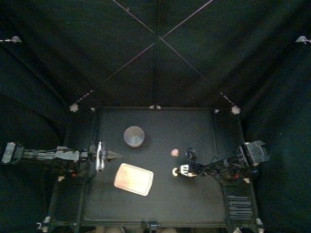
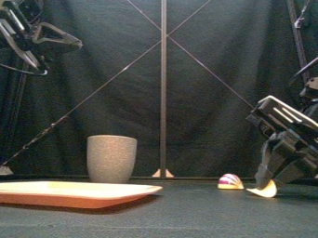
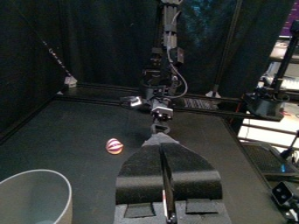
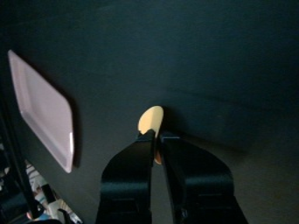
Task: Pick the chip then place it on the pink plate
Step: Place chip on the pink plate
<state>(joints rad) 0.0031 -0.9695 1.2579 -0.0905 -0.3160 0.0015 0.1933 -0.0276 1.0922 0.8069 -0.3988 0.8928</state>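
Observation:
A pale yellow oval chip [image 4: 151,119] is pinched at its edge by my right gripper [image 4: 153,140], whose jaws are shut on it. In the front view the chip [image 2: 262,190] hangs at the tips of that gripper [image 2: 266,184], right at the table surface on the right side. The flat pink plate [image 2: 74,192] lies at the front left, also visible as a pale slab [image 4: 47,109] well off to the chip's side. From above, the right gripper [image 1: 185,170] is right of the plate [image 1: 134,179]. My left gripper [image 3: 163,142] is shut, empty and raised at the left.
A tall grey speckled cup [image 2: 112,158] stands behind the plate, also in the top view [image 1: 134,136]. A small pink striped toy [image 2: 230,181] lies on the table just behind and left of the right gripper, shown too in the left wrist view [image 3: 114,145].

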